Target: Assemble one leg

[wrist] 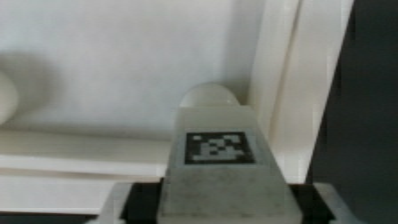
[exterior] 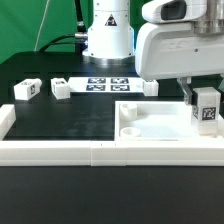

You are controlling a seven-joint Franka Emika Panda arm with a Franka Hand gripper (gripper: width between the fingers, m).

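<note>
Gripper (exterior: 204, 104), closed on a leg (exterior: 207, 112): a corner socket of the panel beneath. White wall (exterior: 60, 151) stands near. Open mat (exterior: 70, 115) toward the exterior view's left; loose legs (exterior: 25, 89) well apart.

The arm's base (exterior: 106, 35) is a glossy white rounded column with a dark seam around its upper part. A thin black cable (exterior: 60, 38) shows beside it. The hand housing (exterior: 178, 50) is a boxy grey-white shell with rounded corners, topped by a smaller white module (exterior: 170, 10) with a dark window. The gripper (exterior: 203, 98) has dark grey fingers (wrist: 139, 205), blurred in the wrist view.
</note>
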